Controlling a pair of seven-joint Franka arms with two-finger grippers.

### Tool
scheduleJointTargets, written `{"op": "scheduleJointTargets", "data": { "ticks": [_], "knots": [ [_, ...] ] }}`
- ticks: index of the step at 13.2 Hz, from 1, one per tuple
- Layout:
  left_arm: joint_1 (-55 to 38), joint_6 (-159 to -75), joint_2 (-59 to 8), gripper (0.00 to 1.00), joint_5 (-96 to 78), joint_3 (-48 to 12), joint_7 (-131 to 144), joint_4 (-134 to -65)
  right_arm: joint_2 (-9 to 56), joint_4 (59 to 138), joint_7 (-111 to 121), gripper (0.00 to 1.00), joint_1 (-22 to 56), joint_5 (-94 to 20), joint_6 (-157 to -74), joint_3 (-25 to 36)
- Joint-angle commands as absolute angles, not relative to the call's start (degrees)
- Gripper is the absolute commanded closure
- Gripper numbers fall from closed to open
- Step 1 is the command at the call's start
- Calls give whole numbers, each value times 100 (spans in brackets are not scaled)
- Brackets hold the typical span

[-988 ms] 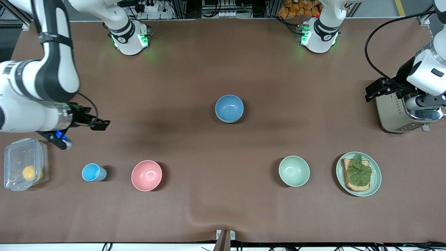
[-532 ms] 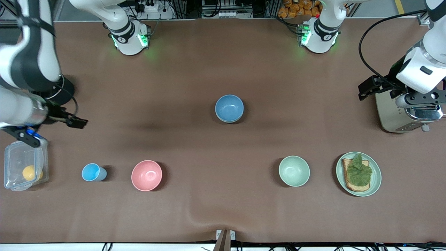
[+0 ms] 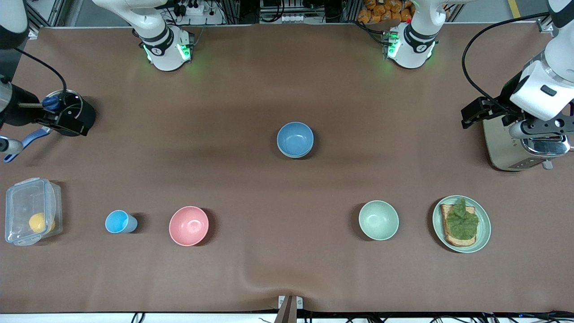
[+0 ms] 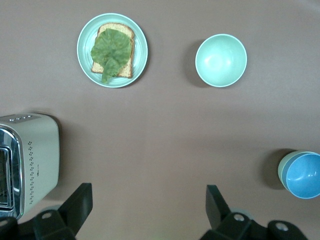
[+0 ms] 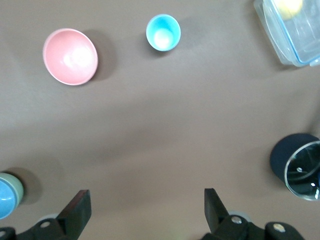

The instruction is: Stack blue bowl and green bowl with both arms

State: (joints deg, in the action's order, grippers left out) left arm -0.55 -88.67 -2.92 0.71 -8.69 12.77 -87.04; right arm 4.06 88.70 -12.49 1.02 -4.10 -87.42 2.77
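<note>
The blue bowl (image 3: 295, 138) sits nested inside the green bowl (image 3: 293, 155) at the middle of the table; only a sliver of green rim shows under it. The left wrist view shows the same blue bowl (image 4: 303, 175) in the green bowl (image 4: 282, 170), and the right wrist view has the blue bowl (image 5: 5, 199) and green bowl (image 5: 19, 188) at its edge. My left gripper (image 4: 147, 195) hangs open and empty high over bare table beside the toaster. My right gripper (image 5: 145, 199) is open and empty too, up in the air at the right arm's end.
A mint bowl (image 3: 378, 220) and a plate with toast (image 3: 482, 233) lie nearer the camera, toward the left arm's end. A toaster (image 3: 504, 148) stands under the left arm. Pink bowl (image 3: 189, 225), light-blue cup (image 3: 119, 221), clear box (image 3: 27, 211) and dark round pot (image 3: 78, 117) lie toward the right arm's end.
The right arm has pulled back from above the clear box toward the dark pot at the table's end. The left arm shifted slightly over the toaster, then stopped. The bowls have not moved.
</note>
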Motion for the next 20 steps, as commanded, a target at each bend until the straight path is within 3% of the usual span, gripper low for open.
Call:
{"op": "scheduleJointTargets", "data": {
  "ticks": [1, 3, 9, 12, 15, 20],
  "knots": [
    [-62, -8710, -176, 0, 132, -817, 1178, -8692, 194, 9009, -1108, 0, -123, -633, -8956, 62],
    [-44, -8623, -176, 0, 132, -809, 1178, -8692, 141, 8974, -671, 0, -525, -624, -8991, -235],
    [-26, -8534, 17, 0, 255, -774, 1222, -8710, 132, 9035, -546, 0, -378, -606, -9237, -220],
    [-26, -8481, 211, 0, 255, -765, 1151, -8903, 132, 9132, -571, 0, -369, -624, -9211, -141],
    [-9, -8481, 229, 0, 255, -765, 1143, -8921, 132, 9123, -528, 0, 79, -633, -9237, 333],
    [35, -8481, 220, 0, 193, -765, 1134, -8824, 97, 9132, -484, 0, 70, -606, -9124, 290]
  ]
}}
